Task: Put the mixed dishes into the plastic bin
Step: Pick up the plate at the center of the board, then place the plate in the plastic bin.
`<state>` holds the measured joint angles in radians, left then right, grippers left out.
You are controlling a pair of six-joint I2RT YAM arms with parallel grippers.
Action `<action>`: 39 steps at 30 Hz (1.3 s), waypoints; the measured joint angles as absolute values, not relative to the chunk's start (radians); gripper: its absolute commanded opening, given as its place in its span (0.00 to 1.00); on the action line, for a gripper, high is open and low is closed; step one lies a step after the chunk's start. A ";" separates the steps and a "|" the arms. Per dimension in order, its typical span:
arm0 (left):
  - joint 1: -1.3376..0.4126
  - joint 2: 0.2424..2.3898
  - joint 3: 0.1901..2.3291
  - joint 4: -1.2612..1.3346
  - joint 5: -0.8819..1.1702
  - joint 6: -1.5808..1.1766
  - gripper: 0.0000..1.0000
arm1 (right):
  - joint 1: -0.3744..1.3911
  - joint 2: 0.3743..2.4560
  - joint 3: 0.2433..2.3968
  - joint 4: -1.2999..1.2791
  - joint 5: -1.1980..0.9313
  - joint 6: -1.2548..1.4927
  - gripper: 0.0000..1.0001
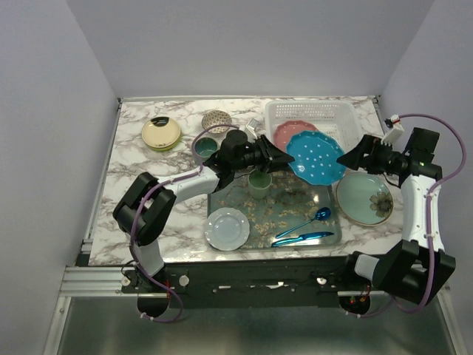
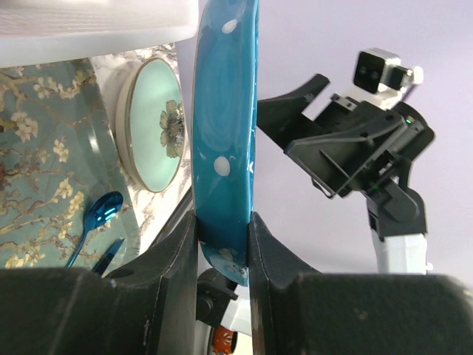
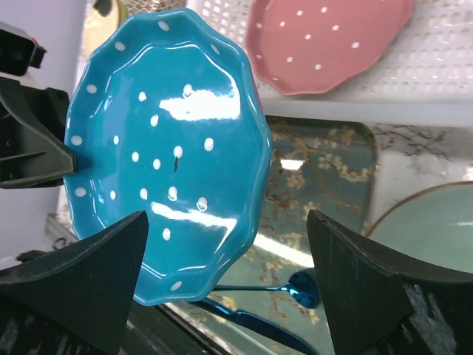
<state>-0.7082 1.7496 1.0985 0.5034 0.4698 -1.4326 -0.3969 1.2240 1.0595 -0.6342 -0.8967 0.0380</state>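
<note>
Left wrist | left gripper [image 2: 223, 229] clamped on teal dotted plate [image 2: 222, 126] rim; plate tilted over white bin [image 1: 347, 115] near wall; pink plate [image 1: 294, 132] inside bin | right gripper [image 1: 349, 159] jaws wide, holding nothing

What you are losing sight of
In the right wrist view the teal dotted plate [image 3: 162, 155] is covering the handle end of the blue spoon [image 3: 304, 287], and the frame edges are cropping the pink plate [image 3: 325, 44] and the pale green flowered plate [image 3: 436, 229]; from above, the teal plate is hiding part of the near wall of the white bin [image 1: 307, 109].
</note>
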 measured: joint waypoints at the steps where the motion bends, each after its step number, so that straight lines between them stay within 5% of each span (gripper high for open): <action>1: -0.706 1.744 1.096 0.508 0.472 -1.436 0.00 | -0.397 1.230 1.060 -0.626 -0.910 0.053 0.95; 8: -0.696 1.726 1.096 0.545 0.479 -1.453 0.00 | -0.377 1.330 1.062 -0.555 -1.015 0.204 0.88; 18: -0.686 1.723 1.095 0.582 0.485 -1.470 0.00 | -0.331 1.374 1.063 -0.466 -1.115 0.365 0.14; 23: -0.675 1.717 1.093 0.596 0.485 -1.452 0.02 | -0.336 1.374 1.058 -0.418 -1.148 0.466 0.02; 28: -0.673 1.692 1.089 0.603 0.484 -1.438 0.44 | -0.333 1.365 1.053 -0.340 -1.176 0.536 0.00; 33: -0.656 1.640 1.083 0.594 0.489 -1.402 0.70 | -0.319 1.356 1.027 -0.152 -1.211 0.671 0.00; 35: -0.643 1.597 1.078 0.580 0.491 -1.374 0.88 | -0.316 1.361 1.028 -0.086 -1.213 0.713 0.00; 39: -0.598 1.488 1.059 0.502 0.489 -1.274 0.95 | -0.316 1.393 1.042 -0.012 -1.220 0.763 0.00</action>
<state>-0.5983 1.4879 1.0592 0.5022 0.4889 -1.2743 -0.3164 1.3926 1.0420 -0.0120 -1.2201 0.7628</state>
